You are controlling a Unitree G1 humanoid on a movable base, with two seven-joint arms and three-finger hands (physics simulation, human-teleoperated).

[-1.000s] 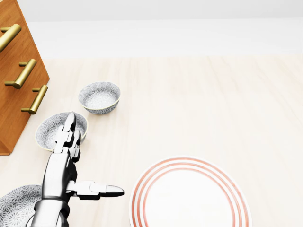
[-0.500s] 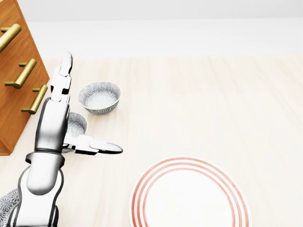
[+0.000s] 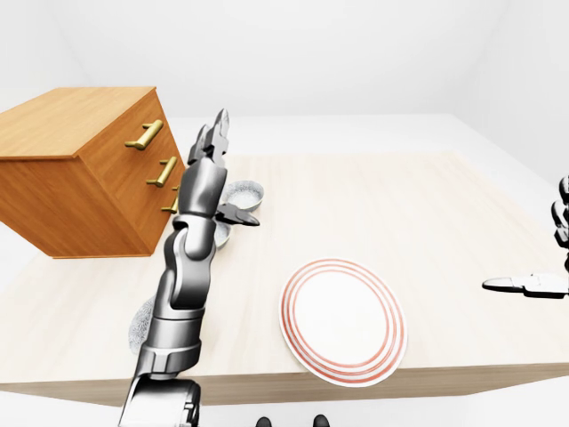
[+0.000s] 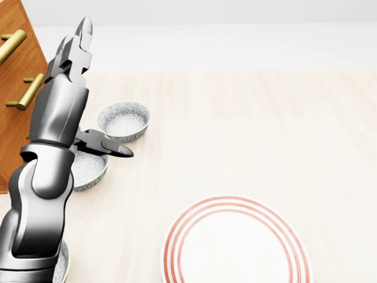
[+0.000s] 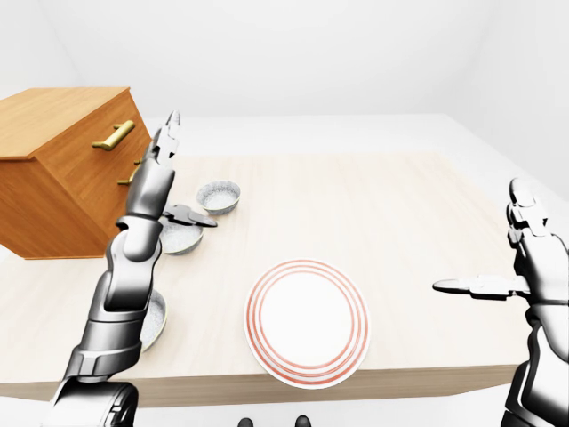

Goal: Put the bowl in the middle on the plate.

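Reaching is the step in hand, and nothing is gripped yet. The left hand is raised off the table with its fingers stretched straight toward the top of the head view and the thumb splayed out to the right: wide open, holding nothing.

The middle bowl sits on the table just below that thumb in the head view, partly hidden behind the forearm. It is one of a row of three patterned bowls at the left of the table. The far bowl is just above it in that view. The near bowl lies lower, by the table edge, mostly covered by the arm. A wooden drawer chest stands close by on the left.

The plate, white with red rings, lies bare and well apart, toward the bottom right of the head view.

Over on the other side, the right hand waits over the table's right part, thumb out, fingers upright, gripping nothing.

My read of the next move: the hand looks high, so it needs to drop, bring fingers and thumb either side of the middle bowl's rim, and close. The neighbours sit close, so a careless descent could knock the far bowl.
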